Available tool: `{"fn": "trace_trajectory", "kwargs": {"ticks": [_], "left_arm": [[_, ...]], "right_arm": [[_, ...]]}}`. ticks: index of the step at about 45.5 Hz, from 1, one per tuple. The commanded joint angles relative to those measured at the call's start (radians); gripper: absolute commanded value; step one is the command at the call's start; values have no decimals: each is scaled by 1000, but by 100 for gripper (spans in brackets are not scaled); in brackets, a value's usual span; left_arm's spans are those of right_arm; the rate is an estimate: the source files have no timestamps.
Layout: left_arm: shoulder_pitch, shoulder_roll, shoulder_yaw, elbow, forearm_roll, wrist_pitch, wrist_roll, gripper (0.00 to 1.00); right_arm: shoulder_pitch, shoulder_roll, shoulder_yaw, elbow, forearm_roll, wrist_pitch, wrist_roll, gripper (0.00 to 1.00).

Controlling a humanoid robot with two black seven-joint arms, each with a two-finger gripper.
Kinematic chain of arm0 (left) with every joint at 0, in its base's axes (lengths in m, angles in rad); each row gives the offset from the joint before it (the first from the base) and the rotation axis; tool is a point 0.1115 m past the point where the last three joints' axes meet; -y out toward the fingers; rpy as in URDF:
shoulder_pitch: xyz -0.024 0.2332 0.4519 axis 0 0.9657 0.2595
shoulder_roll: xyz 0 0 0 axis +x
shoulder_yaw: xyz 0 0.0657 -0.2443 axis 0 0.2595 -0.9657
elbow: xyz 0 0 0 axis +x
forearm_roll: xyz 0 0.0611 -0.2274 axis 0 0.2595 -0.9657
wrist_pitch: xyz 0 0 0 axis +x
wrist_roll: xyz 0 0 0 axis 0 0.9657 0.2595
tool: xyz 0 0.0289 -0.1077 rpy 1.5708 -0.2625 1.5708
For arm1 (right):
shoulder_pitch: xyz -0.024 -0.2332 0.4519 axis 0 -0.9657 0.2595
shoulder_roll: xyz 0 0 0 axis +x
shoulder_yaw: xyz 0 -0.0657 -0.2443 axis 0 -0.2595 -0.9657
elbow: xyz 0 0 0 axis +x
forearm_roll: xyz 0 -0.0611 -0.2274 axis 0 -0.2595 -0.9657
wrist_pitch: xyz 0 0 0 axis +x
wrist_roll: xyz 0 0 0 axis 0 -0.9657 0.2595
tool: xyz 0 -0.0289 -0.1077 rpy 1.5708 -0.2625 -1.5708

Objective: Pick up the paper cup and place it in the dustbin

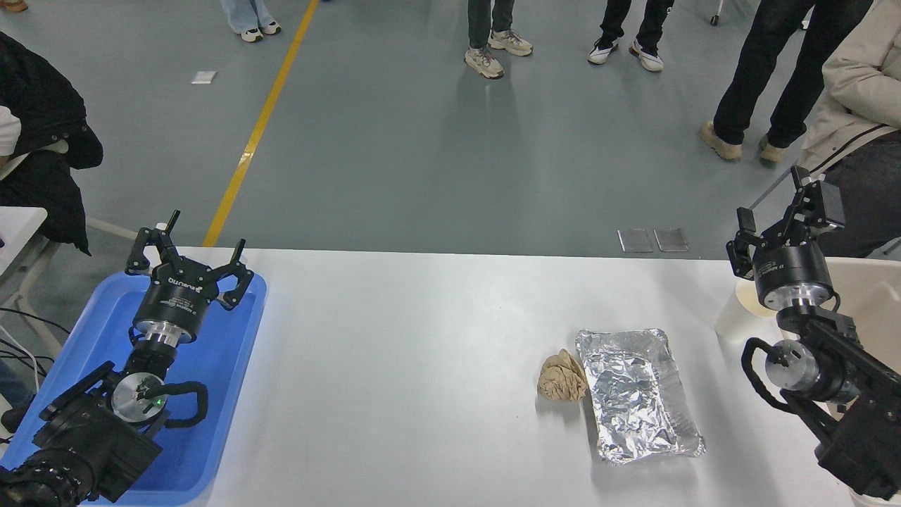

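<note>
The white paper cup (732, 320) stands near the table's right edge, its cream inside just showing, and is partly hidden behind my right wrist. My right gripper (774, 201) is open and empty, raised above and just beyond the cup, its fingers pointing away from me. The cream-beige dustbin (869, 282) stands at the far right, mostly hidden by my right arm and cut off by the picture's edge. My left gripper (188, 246) is open and empty, parked at the lower left.
A crumpled brown paper ball (562, 377) lies next to a crinkled silver foil tray (637, 394) right of centre. A shallow blue tray (211, 366) sits under my left arm. Several people stand beyond the table, and one sits at the right (855, 98).
</note>
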Motion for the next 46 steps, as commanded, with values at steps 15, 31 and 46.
{"fn": "trace_trajectory", "kwargs": {"ticks": [15, 31, 46], "left_arm": [[0, 0, 0, -2, -1, 0, 0, 100], [0, 0, 0, 0, -1, 0, 0, 100], [0, 0, 0, 0, -1, 0, 0, 100]], "right_arm": [[1, 0, 4, 0, 2, -2, 0, 100], [3, 3, 0, -1, 0, -9, 1, 100], [4, -11, 1, -9, 0, -8, 1, 100]]}}
